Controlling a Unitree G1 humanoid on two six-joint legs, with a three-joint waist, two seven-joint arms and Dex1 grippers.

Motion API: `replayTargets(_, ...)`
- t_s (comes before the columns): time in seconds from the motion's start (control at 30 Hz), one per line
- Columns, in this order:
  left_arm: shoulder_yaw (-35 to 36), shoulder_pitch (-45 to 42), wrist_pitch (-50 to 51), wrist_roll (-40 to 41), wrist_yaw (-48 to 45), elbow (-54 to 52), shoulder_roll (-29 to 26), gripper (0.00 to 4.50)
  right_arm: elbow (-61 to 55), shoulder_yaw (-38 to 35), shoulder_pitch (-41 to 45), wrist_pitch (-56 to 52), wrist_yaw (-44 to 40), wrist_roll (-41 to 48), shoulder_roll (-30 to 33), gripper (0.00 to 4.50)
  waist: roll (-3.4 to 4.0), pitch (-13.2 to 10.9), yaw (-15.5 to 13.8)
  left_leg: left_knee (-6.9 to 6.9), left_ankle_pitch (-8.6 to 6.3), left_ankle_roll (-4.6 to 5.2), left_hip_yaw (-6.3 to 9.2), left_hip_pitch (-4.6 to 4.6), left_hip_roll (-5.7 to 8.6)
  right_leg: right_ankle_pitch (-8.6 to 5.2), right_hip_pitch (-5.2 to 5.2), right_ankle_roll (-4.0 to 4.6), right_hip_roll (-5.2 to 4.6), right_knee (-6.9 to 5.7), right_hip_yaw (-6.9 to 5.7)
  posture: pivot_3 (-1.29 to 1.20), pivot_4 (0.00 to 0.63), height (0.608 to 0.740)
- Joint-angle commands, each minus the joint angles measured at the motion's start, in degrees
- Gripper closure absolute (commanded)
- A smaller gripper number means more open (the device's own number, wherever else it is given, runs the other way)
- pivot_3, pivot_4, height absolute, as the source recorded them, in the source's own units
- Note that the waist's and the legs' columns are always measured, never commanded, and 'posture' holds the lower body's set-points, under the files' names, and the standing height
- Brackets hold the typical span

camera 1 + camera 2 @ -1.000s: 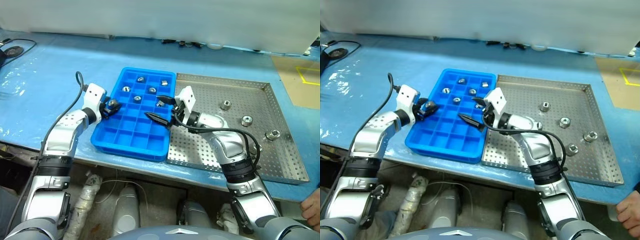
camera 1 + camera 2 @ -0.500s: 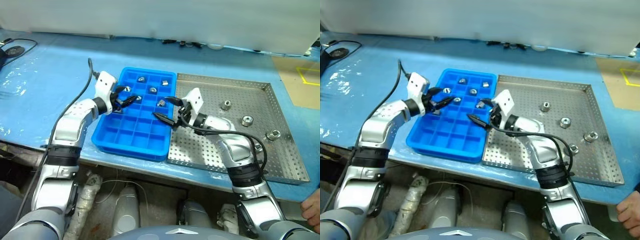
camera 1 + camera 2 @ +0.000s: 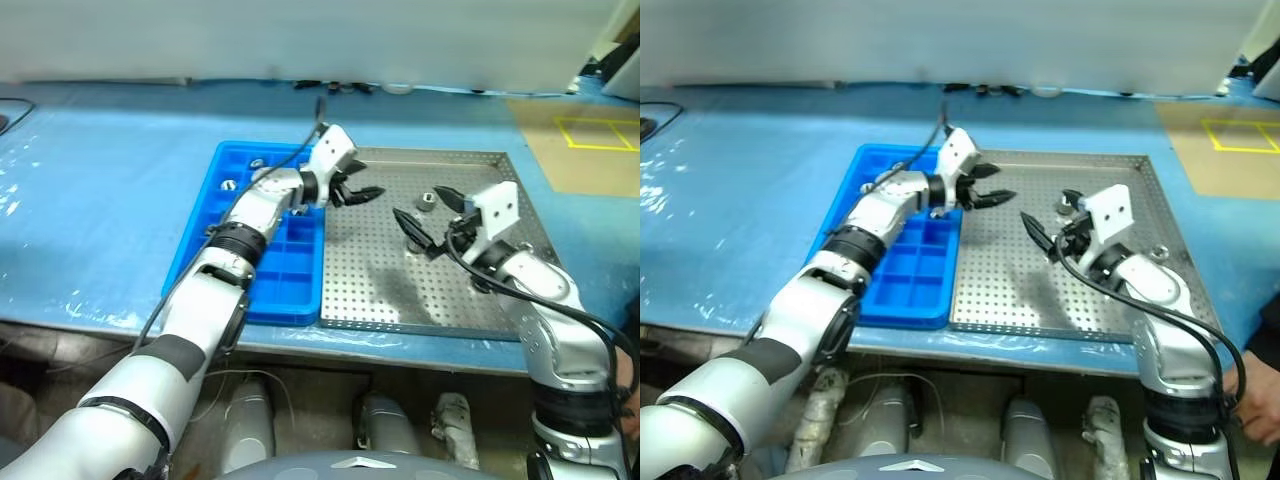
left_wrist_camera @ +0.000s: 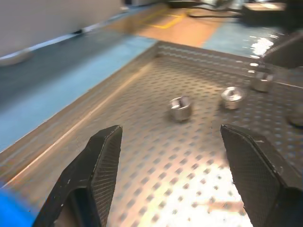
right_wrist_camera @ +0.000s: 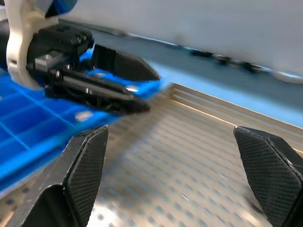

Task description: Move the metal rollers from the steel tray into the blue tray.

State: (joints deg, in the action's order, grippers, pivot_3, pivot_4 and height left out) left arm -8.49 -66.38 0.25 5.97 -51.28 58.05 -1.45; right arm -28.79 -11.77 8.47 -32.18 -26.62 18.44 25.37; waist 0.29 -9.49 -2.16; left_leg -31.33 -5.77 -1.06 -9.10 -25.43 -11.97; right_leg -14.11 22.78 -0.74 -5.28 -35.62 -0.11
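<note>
- The large square silver steel tray [image 3: 370, 290] with the perforated floor is lying just beside the bright blue plastic tray [image 3: 205, 235] of small square compartments, their long edges touching or nearly so, both on the blue-covered table [image 3: 90, 190].
- The whole head view is shifting toward the steel tray compared with a second ago; that is the camera swinging, not the trays sliding.
- The left arm is sweeping from the outer edge of the blue tray across it, and the left gripper [image 3: 352, 190] is now reaching over the far-left corner of the steel tray, its two black fingers [image 4: 102, 163] spread wide and carrying nothing.
- The right gripper [image 3: 428, 213] is pulling away from the blue tray and is now hovering over the middle of the steel tray, jaws gaping as wide as they go, also empty.
- The small shiny hollow metal rollers [image 4: 180, 108] left to move are sitting in the far part of the steel tray, ahead of the left fingers and apart from them; others [image 3: 229, 184] are already resting in far compartments of the blue tray.
- Judging from this, a drop-off is finishing and both arms are heading back for another pick, so the task is partway through.
</note>
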Motion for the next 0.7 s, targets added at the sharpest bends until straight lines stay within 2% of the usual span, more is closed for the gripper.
replayTargets(0.03,-0.1,-4.4,-5.0,-1.9,-1.5,6.3,3.3,1.01,-8.6,-4.4,-3.4,-1.9,4.0,0.8,0.1,0.0,0.0,0.0,1.5,0.0,-0.16,0.27,-0.13,0.04,0.0,0.01,0.01,-0.01,-0.02,0.07,0.09,-0.61,0.15,0.74)
replayTargets(0.33,-1.2,-7.3,-6.8,-8.9,3.5,15.4,7.8,1.01,-19.2,-6.6,-13.7,-4.7,11.4,0.5,-3.8,0.0,0.05,0.0,7.0,-0.19,-0.5,0.8,-0.87,0.34,0.0,-0.01,-0.08,-0.03,-0.07,0.58,0.41,-0.75,0.15,0.74)
replayTargets(0.5,-1.9,-6.1,-5.9,-12.8,8.5,17.5,8.8,1.01,-19.7,-6.6,-16.8,-3.5,13.8,-0.1,-5.9,0.0,0.05,0.0,9.2,-0.82,-0.87,1.34,-0.9,0.26,0.08,0.01,-0.46,-0.04,-0.27,0.83,0.35,-0.77,0.15,0.74)
replayTargets(0.7,-1.2,-5.6,-4.3,-14.8,14.8,18.6,10.7,1.01,-19.4,-6.0,-21.4,-0.9,15.4,-1.2,-8.3,0.0,0.05,0.0,11.7,-1.03,-1.21,1.9,-1.02,0.08,0.54,-0.02,-0.52,-0.08,-0.99,1.02,0.29,-0.8,0.15,0.74)
